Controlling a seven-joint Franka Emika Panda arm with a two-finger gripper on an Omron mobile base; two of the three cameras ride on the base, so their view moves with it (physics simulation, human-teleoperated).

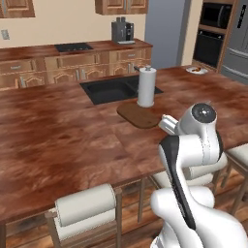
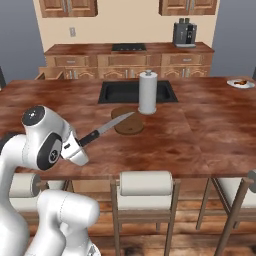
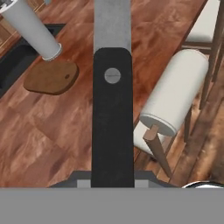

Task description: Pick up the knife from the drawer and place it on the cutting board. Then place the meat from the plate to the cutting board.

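Observation:
My gripper is shut on the knife's dark handle, above the near edge of the island counter. The grey blade points out over the counter past the dark-brown cutting board, which lies bare in front of the sink. To the left of the knife the board sits a little way off. The whitish plate with the small reddish meat stands at the counter's far right corner. A light wooden drawer juts open in the back cabinets at left.
A white paper towel roll stands upright at the board's far edge, beside the black sink. Padded stools line the counter's near side. A coffee machine sits on the back counter.

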